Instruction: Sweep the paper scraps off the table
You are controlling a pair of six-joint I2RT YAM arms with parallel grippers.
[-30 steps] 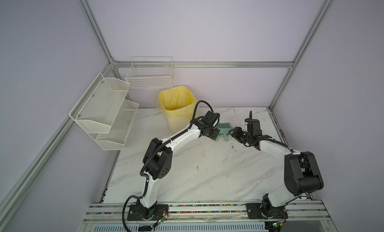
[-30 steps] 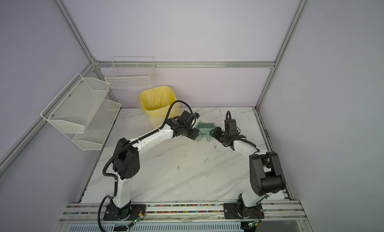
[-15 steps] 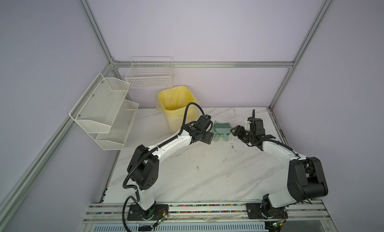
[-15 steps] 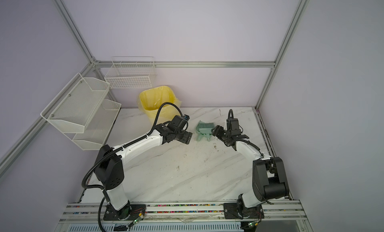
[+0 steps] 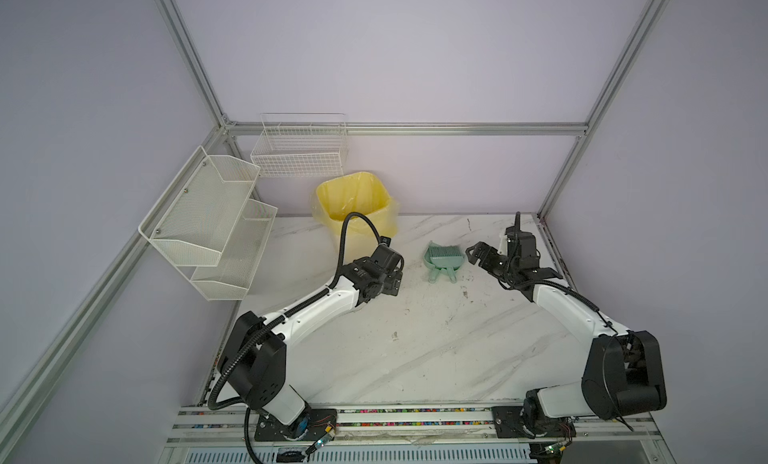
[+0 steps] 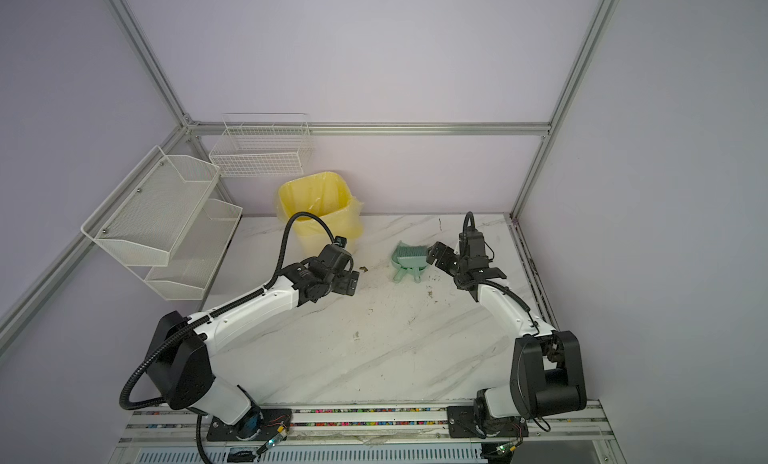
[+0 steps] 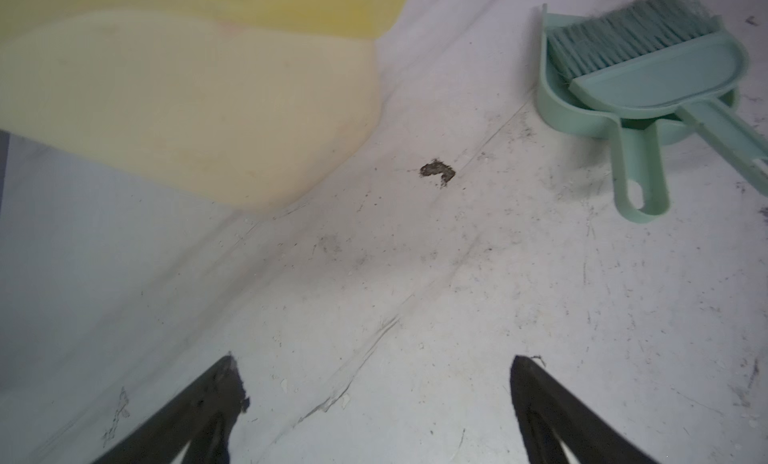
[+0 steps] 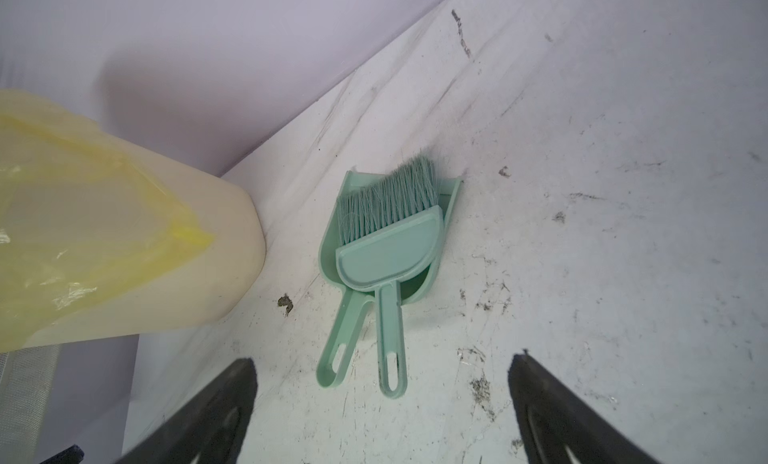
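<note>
The white marble-patterned table (image 5: 415, 358) shows in both top views, a mint-green plastic dustpan and brush (image 5: 444, 258) lying on it between my left gripper (image 5: 394, 280) and right gripper (image 5: 478, 254). The left wrist view shows my left gripper (image 7: 376, 364) spread wide over bare table, grasping nothing. The right wrist view shows my right gripper (image 8: 383, 360) likewise released, the dustpan handles pointing toward it; where the paper scraps are I cannot tell.

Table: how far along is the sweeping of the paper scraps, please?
Done, it seems: no paper scraps show on the table; the brush lies in the dustpan. In hand: nothing; the left gripper and right gripper are open, empty. Left: perhaps nothing; only a dark speck lies near the bin.
</note>
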